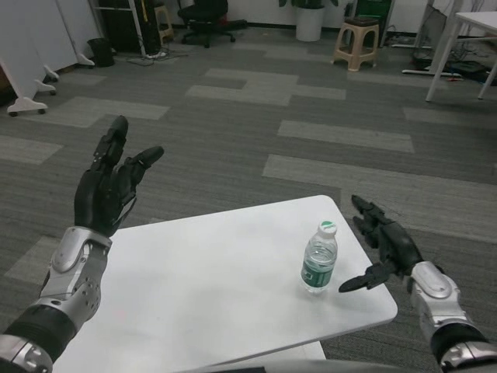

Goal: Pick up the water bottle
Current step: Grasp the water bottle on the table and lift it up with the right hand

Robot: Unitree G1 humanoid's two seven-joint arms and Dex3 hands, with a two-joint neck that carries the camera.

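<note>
Across the room beyond the table lies grey carpet tile (311, 132) in two tones, with a black office chair (203, 17), a tan plastic stool (357, 40) and a white planter (309, 22) near the far wall. None of it bears on the task.

White table (202, 287): its far edge runs across the middle of the view and its rounded far right corner sits just above the bottle.

Left hand (109, 186): raised off the table's left edge, palm turned inward, fingers spread and pointing up, holding nothing. It waits well apart from the bottle.

Right hand (384, 249): off the table's right edge, just beside the bottle, fingers apart, thumb pointing toward the bottle's base. Empty; no contact visible.

Water bottle (319, 260): small clear plastic bottle, green label, white cap, standing upright near the table's right edge, close to the far right corner.

Step in hand, by my reading: approach, pre-grasp. The bottle is not yet gripped.

Next move calls for: bring the right hand in over the right edge until the bottle's body sits between thumb and fingers at label height, then close around it and lift straight up. The bottle looks light and narrow, so a sideways nudge from the thumb could tip it; the closing should be even.
</note>
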